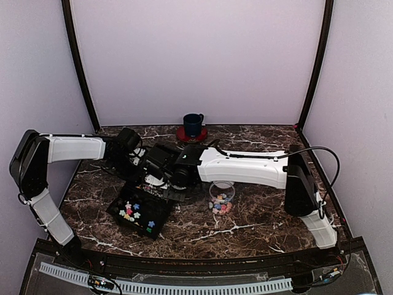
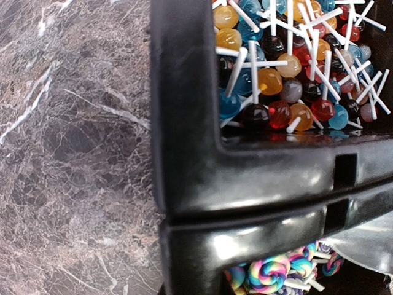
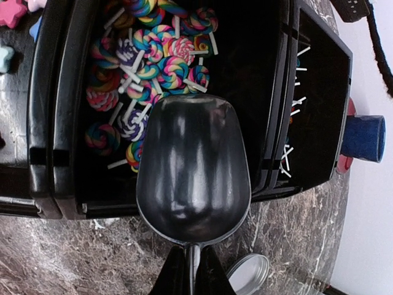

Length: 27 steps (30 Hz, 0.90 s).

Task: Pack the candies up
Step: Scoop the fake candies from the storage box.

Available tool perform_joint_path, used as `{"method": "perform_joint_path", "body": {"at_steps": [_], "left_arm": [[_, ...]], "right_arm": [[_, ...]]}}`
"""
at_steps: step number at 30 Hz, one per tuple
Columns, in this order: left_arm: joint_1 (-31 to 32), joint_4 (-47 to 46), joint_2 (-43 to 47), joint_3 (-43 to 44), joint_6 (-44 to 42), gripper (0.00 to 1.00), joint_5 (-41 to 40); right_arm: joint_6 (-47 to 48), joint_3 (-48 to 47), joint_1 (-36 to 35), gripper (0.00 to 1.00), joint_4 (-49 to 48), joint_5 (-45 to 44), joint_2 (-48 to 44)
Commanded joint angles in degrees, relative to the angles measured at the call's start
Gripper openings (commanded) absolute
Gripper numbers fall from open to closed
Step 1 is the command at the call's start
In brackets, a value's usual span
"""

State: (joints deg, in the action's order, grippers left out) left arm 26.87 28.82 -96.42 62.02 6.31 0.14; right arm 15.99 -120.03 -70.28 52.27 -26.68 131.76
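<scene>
your right gripper (image 3: pixel 191 276) is clamped on the empty scoop (image 3: pixel 193 166) over the swirly candies (image 3: pixel 153 55) piled toward 11 o'clock in the black tray (image 3: pixel 61 123). tip the lip down and dig shallow. left gripper (image 1: pixel 148 163) is closed too, can't tell on what.

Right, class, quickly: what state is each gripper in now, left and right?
Left gripper: closed; whether it holds anything cannot be told.
Right gripper: closed on the handle of the scoop.
</scene>
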Motion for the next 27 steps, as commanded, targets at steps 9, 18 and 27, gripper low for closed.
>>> {"method": "perform_joint_path", "body": {"at_steps": [9,18,27], "left_arm": [[1.7,-10.6,9.15,-0.49,-2.57,0.0,10.36],[1.69,-11.66,10.51,-1.24,-3.56,0.0,10.03],[1.76,-11.24,10.22,-0.98,-5.82,0.0,13.72]], "right_arm": [[2.94,6.56,0.94,0.0,-13.1,19.21,0.54],[7.28,7.63,-1.68,0.0,-13.37,1.07,2.57],[16.55,19.35,-3.52,0.0,-22.59,0.51,-5.86]]}}
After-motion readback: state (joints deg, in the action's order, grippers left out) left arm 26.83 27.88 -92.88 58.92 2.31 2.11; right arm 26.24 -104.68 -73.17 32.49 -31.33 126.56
